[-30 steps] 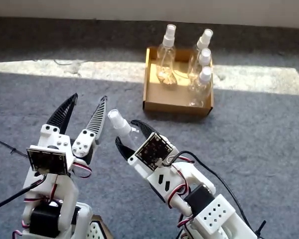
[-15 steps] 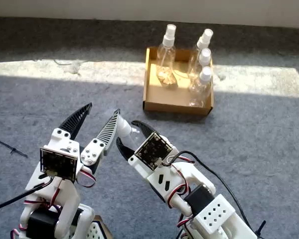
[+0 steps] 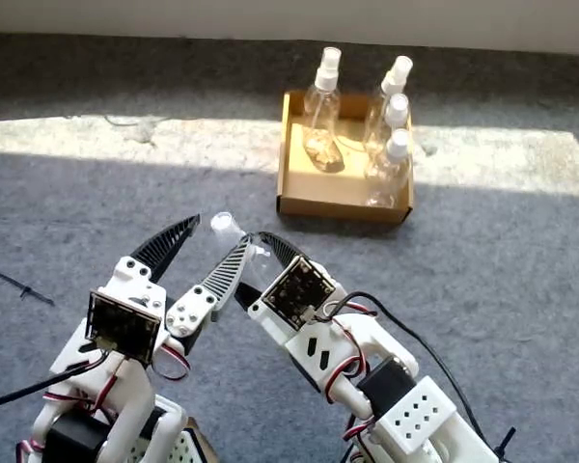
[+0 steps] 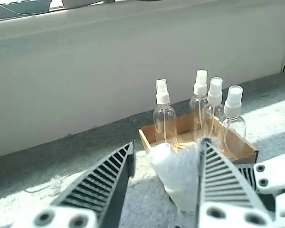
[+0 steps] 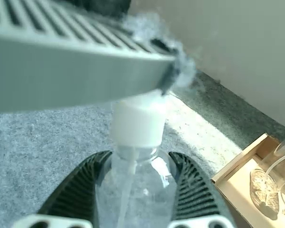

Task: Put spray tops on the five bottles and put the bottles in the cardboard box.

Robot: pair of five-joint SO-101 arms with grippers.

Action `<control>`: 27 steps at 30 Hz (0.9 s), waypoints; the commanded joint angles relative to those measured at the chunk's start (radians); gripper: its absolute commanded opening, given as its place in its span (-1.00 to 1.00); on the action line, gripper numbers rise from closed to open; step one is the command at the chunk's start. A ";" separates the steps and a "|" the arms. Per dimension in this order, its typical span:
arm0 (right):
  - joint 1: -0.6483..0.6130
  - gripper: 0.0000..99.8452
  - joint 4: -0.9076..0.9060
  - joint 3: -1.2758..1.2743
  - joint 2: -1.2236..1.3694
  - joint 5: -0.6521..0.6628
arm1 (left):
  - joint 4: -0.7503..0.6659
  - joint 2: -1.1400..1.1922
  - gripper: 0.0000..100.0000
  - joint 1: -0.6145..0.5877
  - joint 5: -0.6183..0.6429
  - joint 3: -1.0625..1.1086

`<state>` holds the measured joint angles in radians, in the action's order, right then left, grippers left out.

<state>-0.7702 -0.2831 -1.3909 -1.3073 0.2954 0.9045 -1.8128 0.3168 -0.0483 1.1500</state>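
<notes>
Four bottles (image 3: 386, 159) stand capped in the cardboard box (image 3: 343, 210), at one o'clock on the bench (image 3: 492, 270). The fifth bottle (image 5: 135, 194) is near centre, pinched below its neck by our right tool (image 5: 138, 159). Its spray top (image 5: 137, 121) looks seated. Our left tool (image 4: 167, 142) is spread wide around that top. We judge that only tightening and boxing this last one is left.

Grey carpet (image 3: 521, 260) crossed by a sunlit band, pale wall (image 4: 85, 71) behind.
</notes>
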 commanded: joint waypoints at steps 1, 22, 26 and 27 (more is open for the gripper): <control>0.033 -0.99 -0.001 0.065 -0.012 0.008 | 0.041 -0.010 -0.59 0.015 -0.003 -0.170; 0.102 -0.99 -0.219 0.977 0.769 -0.288 | 0.000 0.002 -0.38 -0.108 -0.060 0.127; 0.048 -0.99 -0.219 0.997 0.760 -0.339 | -0.028 0.002 -0.38 -0.082 -0.060 0.156; 0.044 -0.99 -0.220 0.995 0.743 -0.370 | -0.049 0.002 -0.38 -0.084 -0.060 0.170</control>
<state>-0.6935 -0.5010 -0.4626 -0.5294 -0.0146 0.9214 -1.8128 0.2140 -0.1036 1.2973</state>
